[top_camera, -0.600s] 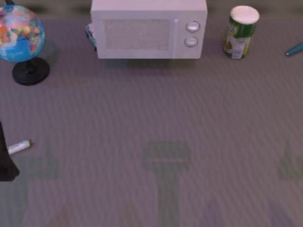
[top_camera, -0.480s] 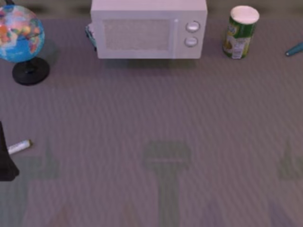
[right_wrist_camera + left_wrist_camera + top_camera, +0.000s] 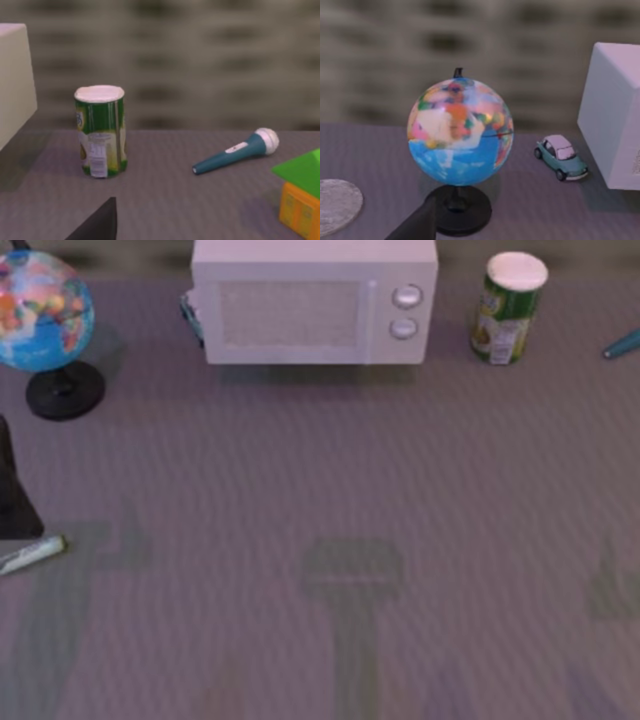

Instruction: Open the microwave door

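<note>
Now, top: left arm (image 3: 15, 490) is sitting higher along the left edge than before; microwave (image 3: 315, 302) is lying long side left-to-right at the far edge, door (image 3: 290, 315) closed, facing the near side | left wrist: globe (image 3: 460, 131), toy car (image 3: 562, 157), microwave corner; claw opening cannot be told | right wrist: green can (image 3: 100, 131), microphone (image 3: 236, 150); right claw unreadable.

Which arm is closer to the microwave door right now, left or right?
Left. The left arm shows at the top view's left edge, in front of the globe, well short of the microwave door, which is shut. The right arm is not in the top view at all.
</note>
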### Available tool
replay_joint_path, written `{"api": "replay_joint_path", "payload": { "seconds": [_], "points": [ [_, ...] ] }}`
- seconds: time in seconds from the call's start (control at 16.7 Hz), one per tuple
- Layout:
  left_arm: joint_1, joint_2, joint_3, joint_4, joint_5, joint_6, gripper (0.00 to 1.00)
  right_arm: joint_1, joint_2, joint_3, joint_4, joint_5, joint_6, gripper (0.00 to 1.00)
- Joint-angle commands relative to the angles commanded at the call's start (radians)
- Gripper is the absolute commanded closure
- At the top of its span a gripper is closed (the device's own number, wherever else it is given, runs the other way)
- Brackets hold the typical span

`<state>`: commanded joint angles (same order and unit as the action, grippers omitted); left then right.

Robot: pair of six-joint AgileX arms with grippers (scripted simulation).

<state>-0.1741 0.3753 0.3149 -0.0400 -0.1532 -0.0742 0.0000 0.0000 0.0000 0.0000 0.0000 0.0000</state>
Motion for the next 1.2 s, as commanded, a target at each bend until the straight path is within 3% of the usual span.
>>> {"api": "replay_joint_path", "payload": {
  "seconds": [0.78, 1.02, 1.2],
  "points": [
    [-0.491, 1.330, 1.003, -0.023, -0.436, -0.281, 0.00, 0.000, 0.000, 0.000, 0.000, 0.000, 0.000, 0.00],
    [-0.590, 1.579, 1.181, -0.050, -0.525, -0.324, 0.00, 0.000, 0.000, 0.000, 0.000, 0.000, 0.000, 0.00],
    [-0.626, 1.665, 1.242, -0.065, -0.559, -0.337, 0.00, 0.000, 0.000, 0.000, 0.000, 0.000, 0.000, 0.00]
  ]
}}
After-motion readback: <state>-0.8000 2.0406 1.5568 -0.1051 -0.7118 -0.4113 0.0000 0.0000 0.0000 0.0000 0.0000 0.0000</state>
